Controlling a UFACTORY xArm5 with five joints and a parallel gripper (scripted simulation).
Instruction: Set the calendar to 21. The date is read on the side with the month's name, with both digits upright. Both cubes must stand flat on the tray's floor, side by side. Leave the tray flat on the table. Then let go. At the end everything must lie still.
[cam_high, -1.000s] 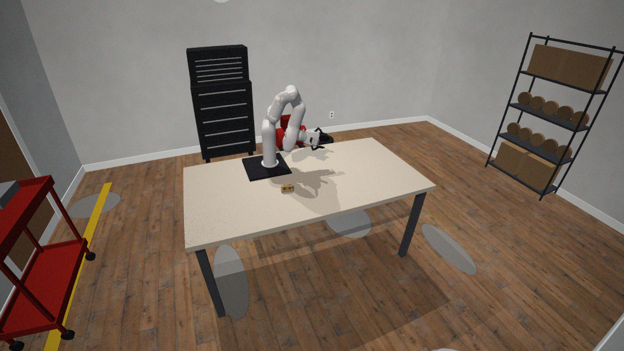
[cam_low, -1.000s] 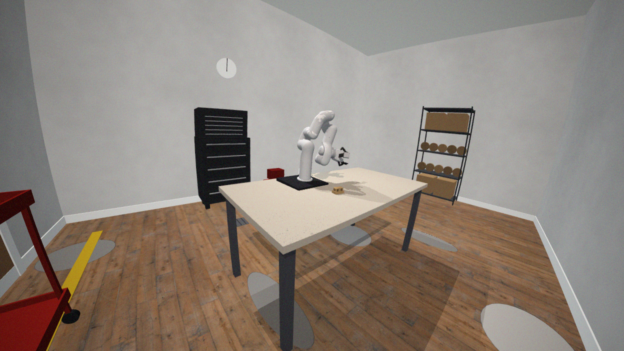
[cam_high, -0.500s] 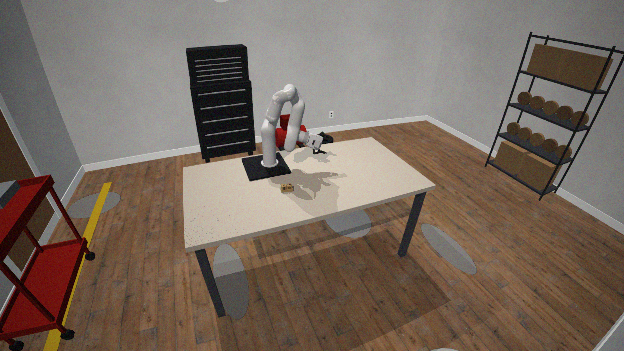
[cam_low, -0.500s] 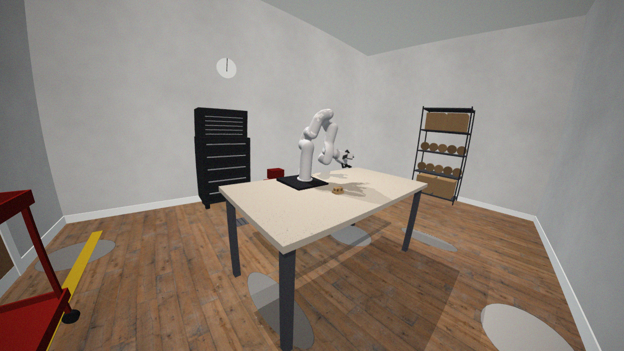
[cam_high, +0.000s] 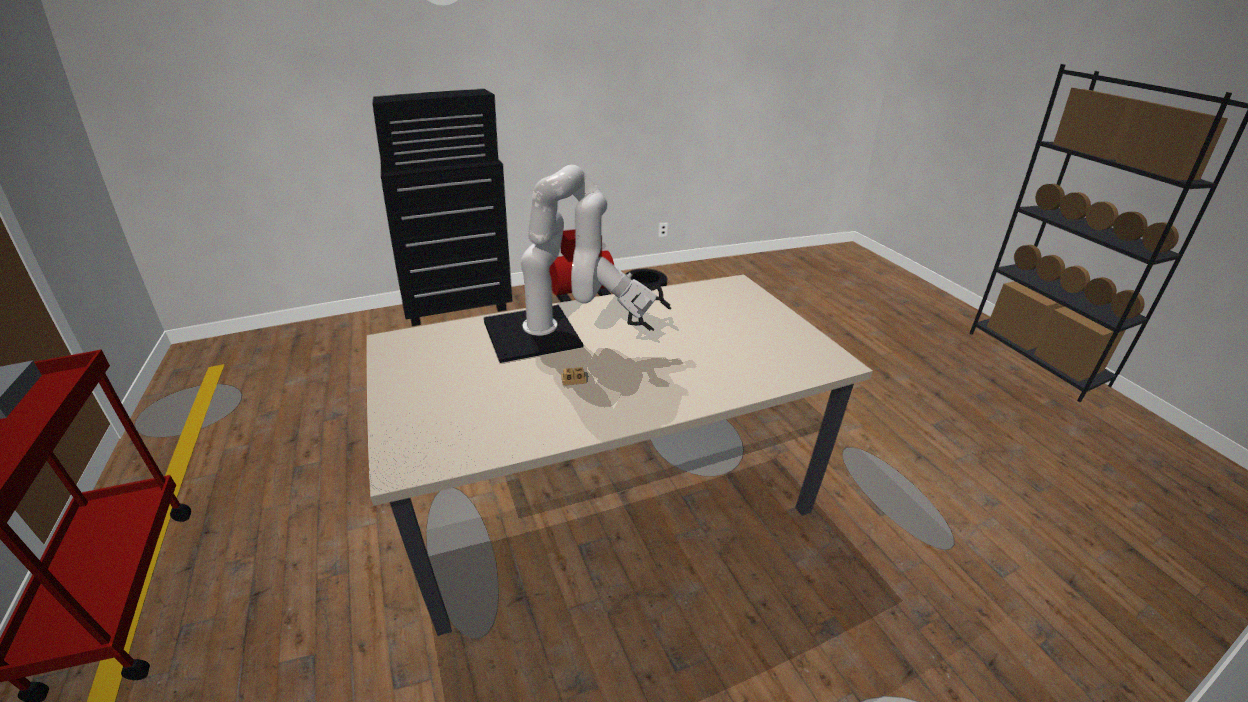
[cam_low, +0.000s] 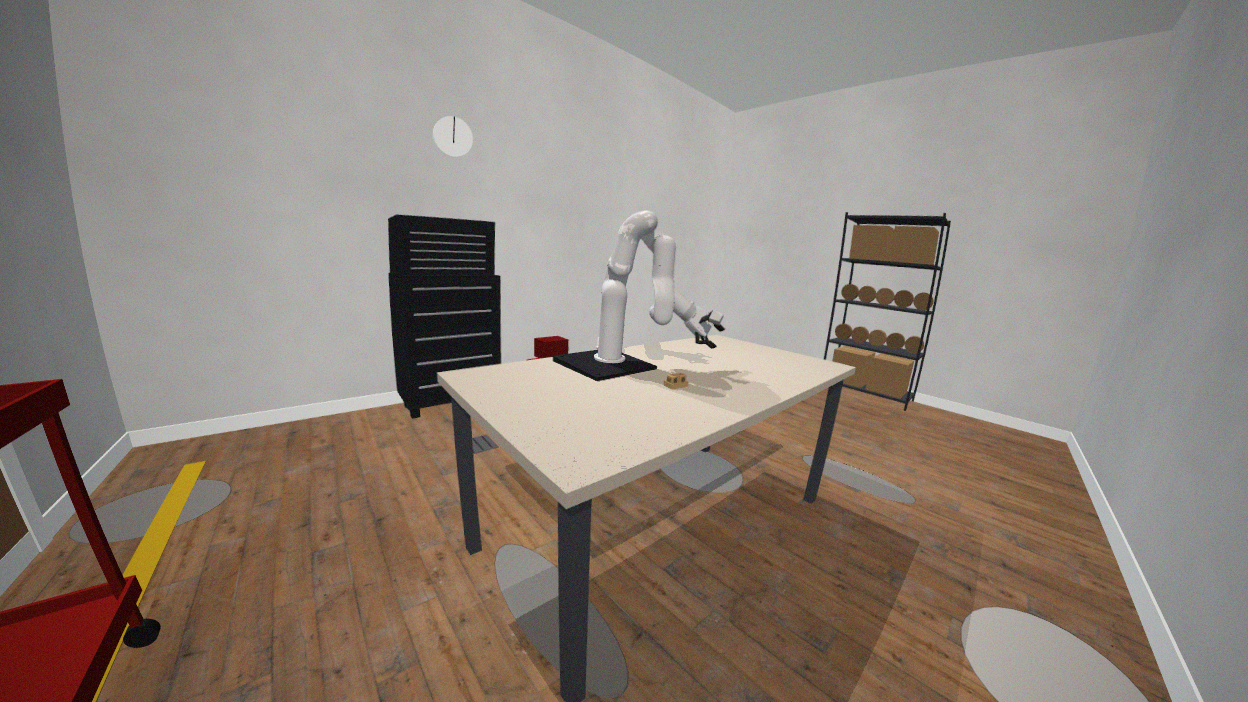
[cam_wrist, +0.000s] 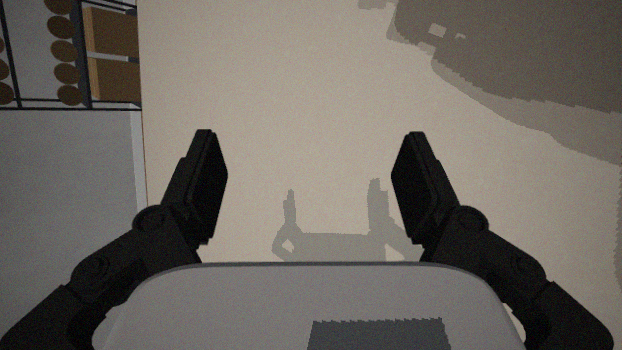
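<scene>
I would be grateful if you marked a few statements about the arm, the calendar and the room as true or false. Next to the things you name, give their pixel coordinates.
1. The hand (cam_high: 658, 316) (cam_low: 712, 333) (cam_wrist: 310, 152) is open, with nothing between its fingers. True.
2. The calendar (cam_high: 574, 376) (cam_low: 676, 380) hangs over the table's edge. False: it sits wholly on the table top (cam_high: 471, 410) (cam_low: 593, 419).
3. The arm stands on a black base plate (cam_high: 510, 347) (cam_low: 571, 361). True.
4. The shelf rack (cam_high: 1014, 222) (cam_low: 935, 296) (cam_wrist: 86, 65) holds only boxes. False: round brown things stand on its two middle levels.
5. The calendar shows in the wrist view. False: it shows only in the top and exterior views.
</scene>
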